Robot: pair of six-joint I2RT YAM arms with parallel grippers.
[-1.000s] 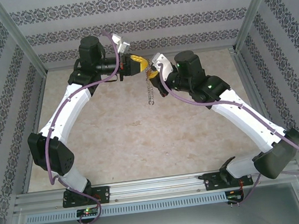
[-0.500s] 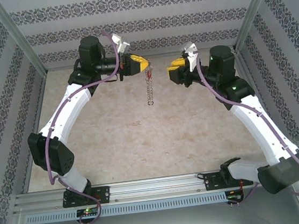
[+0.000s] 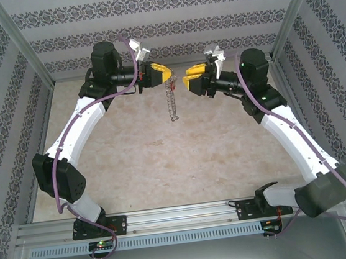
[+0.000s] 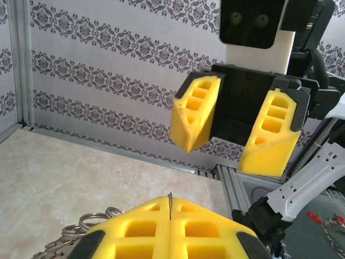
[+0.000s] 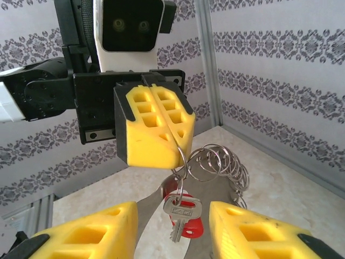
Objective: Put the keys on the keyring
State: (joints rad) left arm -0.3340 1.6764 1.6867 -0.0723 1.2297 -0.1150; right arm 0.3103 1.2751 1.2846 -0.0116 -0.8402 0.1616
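Left end effector [image 3: 167, 76] pinches the keyring [image 3: 171, 100] aloft; right end effector [image 3: 187, 80] faces it, spread.

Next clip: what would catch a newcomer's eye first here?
The left gripper, yellow-fingered and shut on the keyring, holds it in the air over the far side of the table, a red-headed key hanging among the loops. The right gripper faces it, open, close by.

Hanging the keyring [image 3: 171, 101] from the left hand [image 3: 167, 76] above the far middle of the desk [image 3: 164, 162]. Dangling the keys [image 5: 183, 216] just beneath that hand, among the rings. Hovering the right hand [image 3: 189, 79] just right of it, facing, apart.
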